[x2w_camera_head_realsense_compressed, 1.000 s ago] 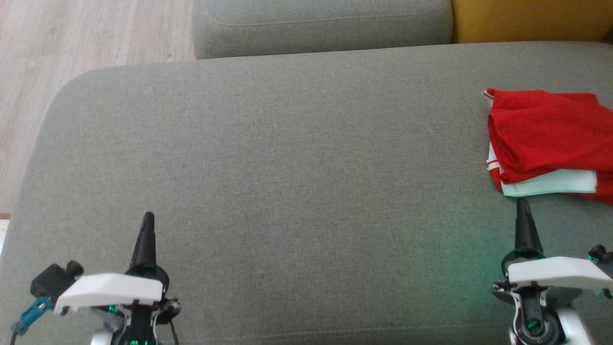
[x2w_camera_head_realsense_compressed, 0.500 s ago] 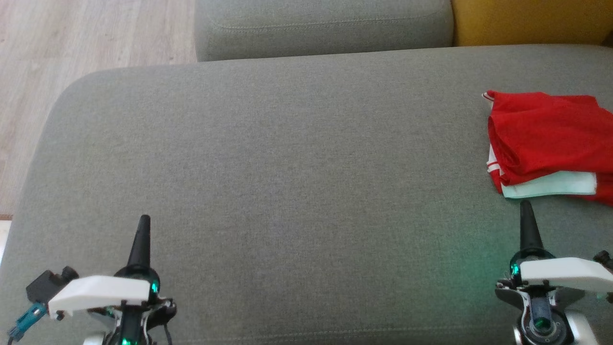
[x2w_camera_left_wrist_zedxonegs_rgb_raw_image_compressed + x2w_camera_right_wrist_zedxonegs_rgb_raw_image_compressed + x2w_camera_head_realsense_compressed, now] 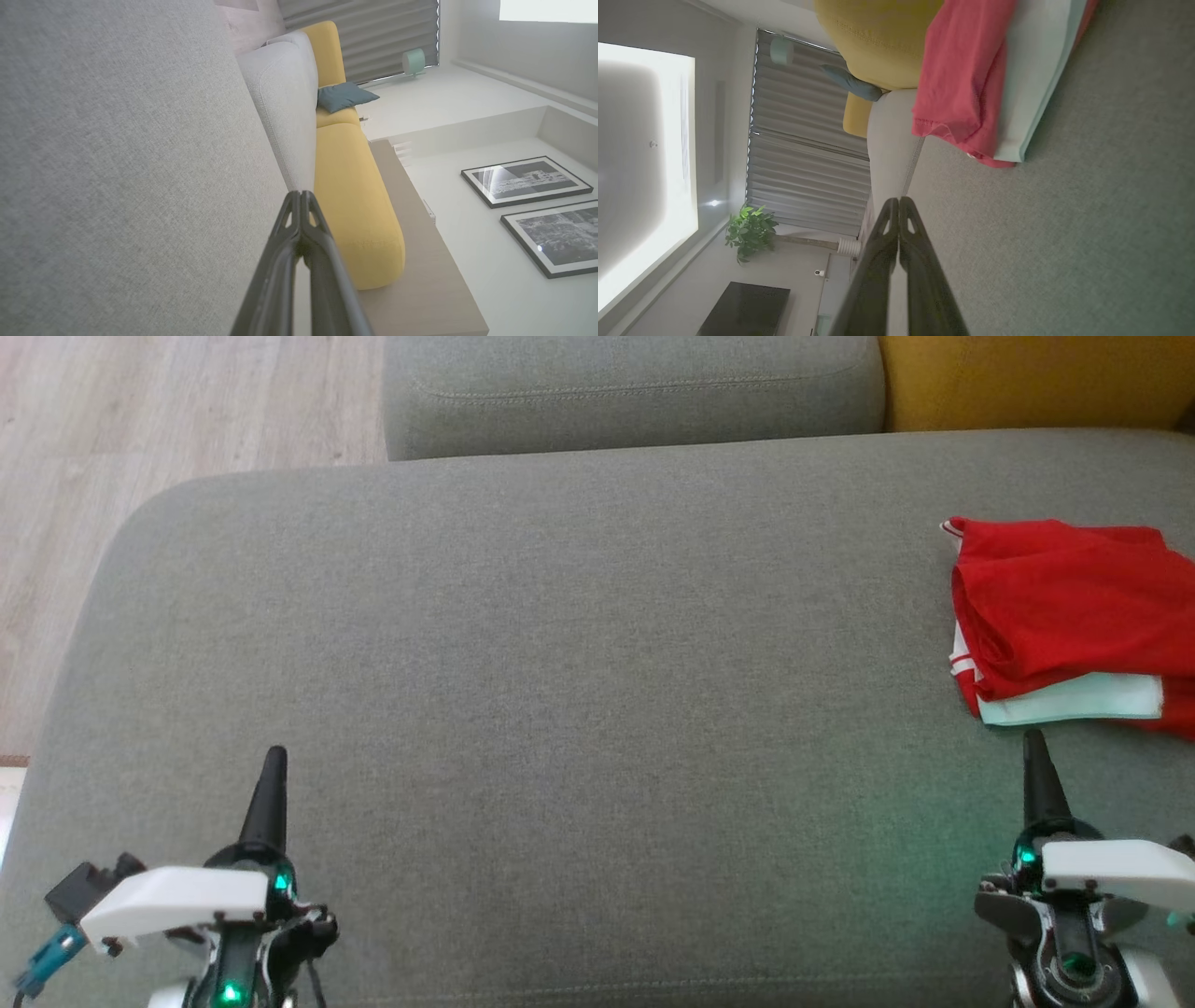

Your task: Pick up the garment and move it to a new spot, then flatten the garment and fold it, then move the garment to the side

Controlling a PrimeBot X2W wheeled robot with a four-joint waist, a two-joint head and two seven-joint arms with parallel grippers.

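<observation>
Eyeballing the one relation that matters: the garment [image 3: 1064, 607] lies at the far right of the grey sofa seat [image 3: 560, 663] and runs off the right edge of the head view, so its full extent is hidden. It is a red bundle in stacked layers, with a pale panel [image 3: 1074, 695] along its near edge. From what shows, the long axis runs left-right across the seat. The right gripper [image 3: 1033, 747] sits on the near side of it, fingers pointing away toward that near edge. The tip is just short of the pale panel, with a thin strip of grey seat between, so no contact. The right wrist view agrees: red cloth ahead of the fingers and a bit to one side, bare seat in between. The left gripper [image 3: 274, 756] is at the near left, well apart from the garment with the whole seat between them. Both grippers are pinched fully together and carry nothing. My read: any reach belongs to the right arm, with a short push forward and slightly right, jaws spread first. The left arm would have to cross the whole seat. The garment looks already folded and parked at the side, so the job may be about done. Risk: a closed tip driven forward would shove that near edge and ruck the layers.
</observation>
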